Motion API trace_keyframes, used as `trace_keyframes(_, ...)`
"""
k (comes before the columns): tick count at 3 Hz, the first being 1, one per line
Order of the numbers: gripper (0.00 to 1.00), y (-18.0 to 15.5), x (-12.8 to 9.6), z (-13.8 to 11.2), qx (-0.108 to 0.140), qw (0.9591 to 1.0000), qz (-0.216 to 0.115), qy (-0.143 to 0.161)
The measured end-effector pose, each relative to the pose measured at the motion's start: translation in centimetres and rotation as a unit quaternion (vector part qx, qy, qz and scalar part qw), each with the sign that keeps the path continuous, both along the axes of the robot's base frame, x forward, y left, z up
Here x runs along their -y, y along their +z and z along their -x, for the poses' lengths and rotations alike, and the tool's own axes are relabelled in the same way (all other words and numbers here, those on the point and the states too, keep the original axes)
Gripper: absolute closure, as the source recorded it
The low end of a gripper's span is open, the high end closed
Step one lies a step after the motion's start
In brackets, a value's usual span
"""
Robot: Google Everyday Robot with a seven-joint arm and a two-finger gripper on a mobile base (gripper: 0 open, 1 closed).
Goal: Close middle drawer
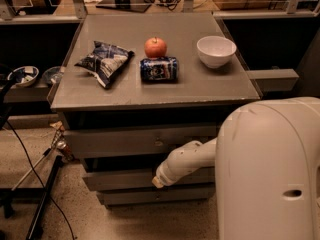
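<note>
The gripper (158,181), low centre, sits at the flat grey middle drawer (120,179); open or closed, I cannot tell.

Dim, warm light from above puts a pale sheen on the tabletop (200,86); bowl (216,50) and apple (155,47) catch highlights. Deep shadow lies under the top. The gripper (158,182), lower centre at the middle drawer (115,179), sits in half-shade. Areas beside the table are nearly black.
</note>
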State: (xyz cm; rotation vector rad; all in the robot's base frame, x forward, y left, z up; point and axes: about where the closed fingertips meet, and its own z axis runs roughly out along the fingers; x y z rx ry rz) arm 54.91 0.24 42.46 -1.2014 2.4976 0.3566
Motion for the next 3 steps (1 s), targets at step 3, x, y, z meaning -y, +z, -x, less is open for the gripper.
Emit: trace_keyframes(3, 1.0, 1.1, -0.8, -2.6, 0.032, 0.9994, -0.006, -0.011)
